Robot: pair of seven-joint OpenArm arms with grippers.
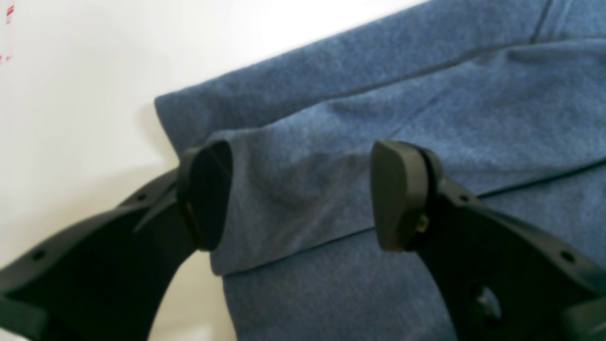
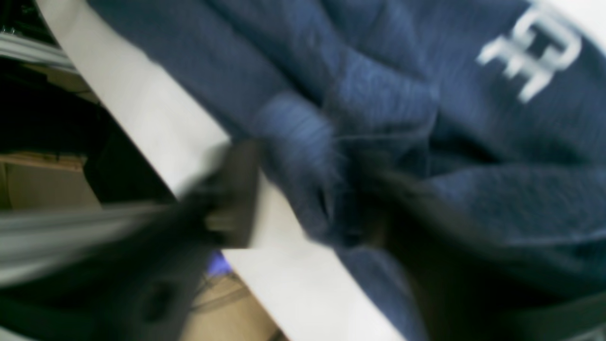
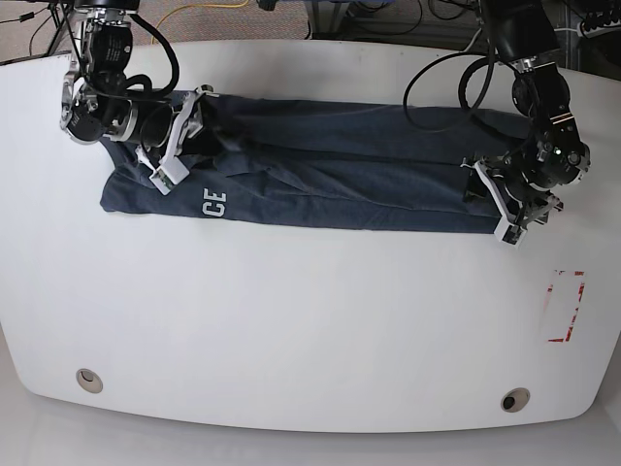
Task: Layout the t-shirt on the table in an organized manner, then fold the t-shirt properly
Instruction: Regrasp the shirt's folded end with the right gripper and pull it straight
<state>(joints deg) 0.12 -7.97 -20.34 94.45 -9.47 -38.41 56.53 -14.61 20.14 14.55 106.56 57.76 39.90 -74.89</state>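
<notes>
T-shirt (image 1: 378,118) corner between spread left gripper (image 1: 300,196) pads, untouched

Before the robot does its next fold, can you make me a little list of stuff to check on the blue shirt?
1. Dark navy-blue heathered t-shirt folded into one long band: ok.
2. Whole band resting on the glossy white table, nothing hanging off: ok.
3. Left gripper open, jaws on either side of the band's end: ok.
4. Right gripper clear of the cloth: not ok, there is cloth between its jaws.
5. Cloth smooth at the lettered end: not ok, it is bunched beside the white letters.
6. Small red-outlined rectangle mark uncovered: ok.
</notes>
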